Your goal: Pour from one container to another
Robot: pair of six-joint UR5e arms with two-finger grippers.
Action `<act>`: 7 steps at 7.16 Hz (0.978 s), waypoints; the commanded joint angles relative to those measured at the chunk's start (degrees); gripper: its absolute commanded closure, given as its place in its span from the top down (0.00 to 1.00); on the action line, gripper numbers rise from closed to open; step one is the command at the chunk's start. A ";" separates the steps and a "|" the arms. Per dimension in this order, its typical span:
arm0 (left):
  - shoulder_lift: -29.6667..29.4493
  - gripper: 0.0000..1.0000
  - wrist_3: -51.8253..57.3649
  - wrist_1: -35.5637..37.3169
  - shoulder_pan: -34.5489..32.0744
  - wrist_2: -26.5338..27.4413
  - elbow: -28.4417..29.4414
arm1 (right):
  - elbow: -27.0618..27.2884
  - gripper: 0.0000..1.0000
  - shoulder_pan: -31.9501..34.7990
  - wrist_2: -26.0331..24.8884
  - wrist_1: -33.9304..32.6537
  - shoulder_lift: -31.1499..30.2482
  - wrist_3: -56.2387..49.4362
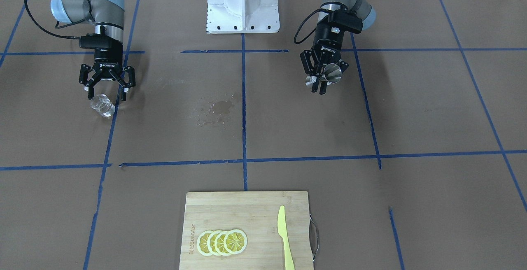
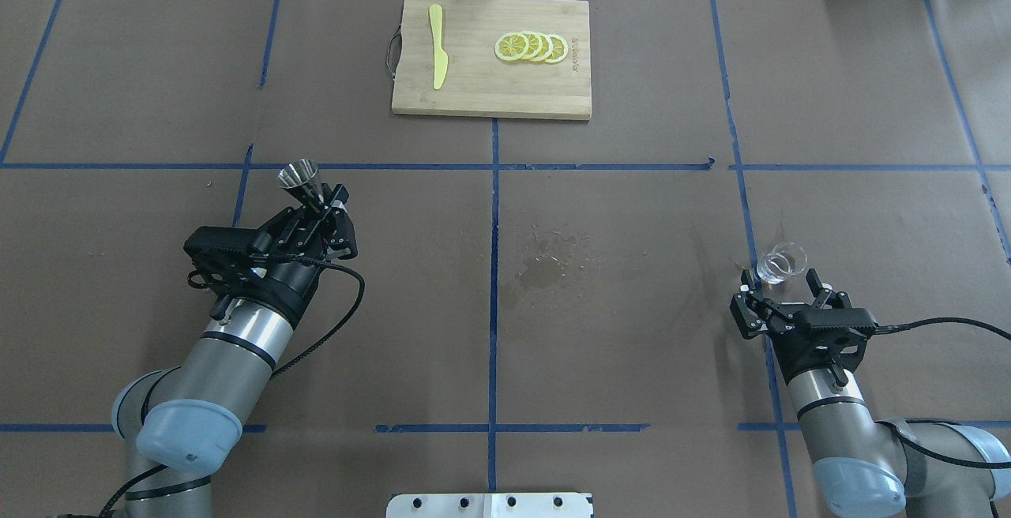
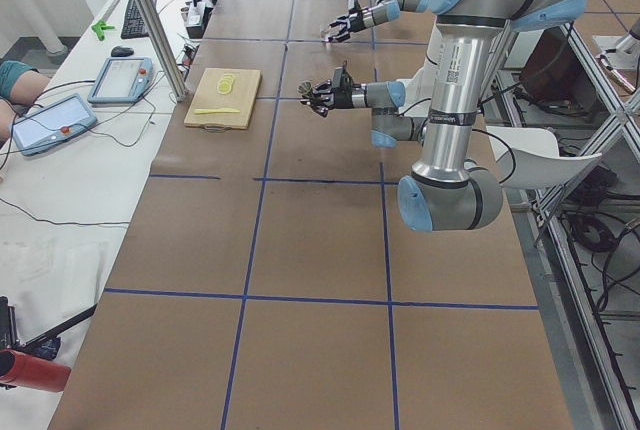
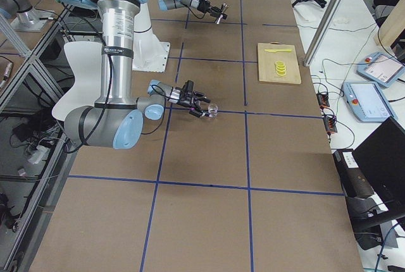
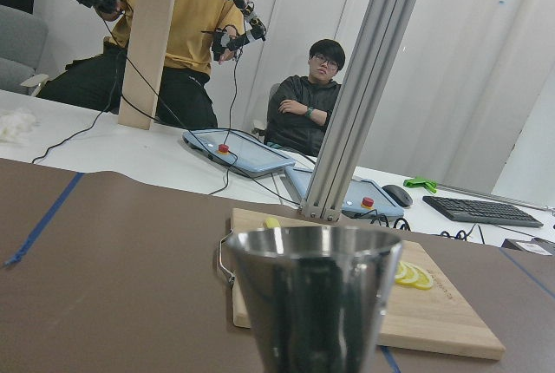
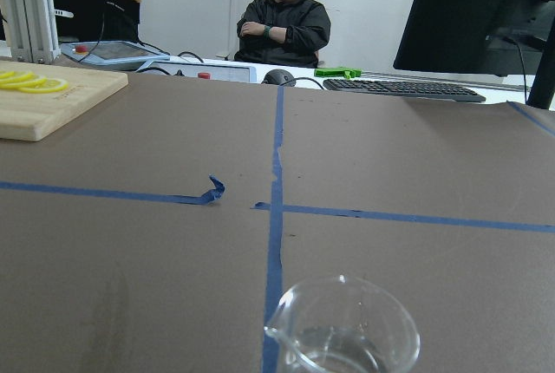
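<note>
- My right gripper (image 2: 780, 279) sits in the overhead view's lower right, fingers spread wide and pinching nothing.
- The glass cup (image 2: 780, 262) stands just past the fingertips, centred on the gap and seemingly untouched. It appears to hold a little clear liquid.
- I judge I should ease forward until my fingers straddle it, close gently on its sides and keep it upright.
- Well apart, left of centre, my left gripper (image 2: 322, 204) pinches the jigger (image 2: 300, 176) at its waist.

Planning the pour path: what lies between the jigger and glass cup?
Overhead view: only a dark stain and blue tape lines separate jigger and glass cup.
</note>
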 commanded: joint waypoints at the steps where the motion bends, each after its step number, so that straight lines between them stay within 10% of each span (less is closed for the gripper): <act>1: -0.02 0.00 0.00 0.00 0.01 0.00 0.03 | -0.67 1.00 0.16 -0.35 0.53 -0.02 0.05; 7: 0.06 0.00 0.00 0.00 -0.08 0.00 0.29 | -1.82 0.99 1.92 0.00 0.88 0.33 -0.04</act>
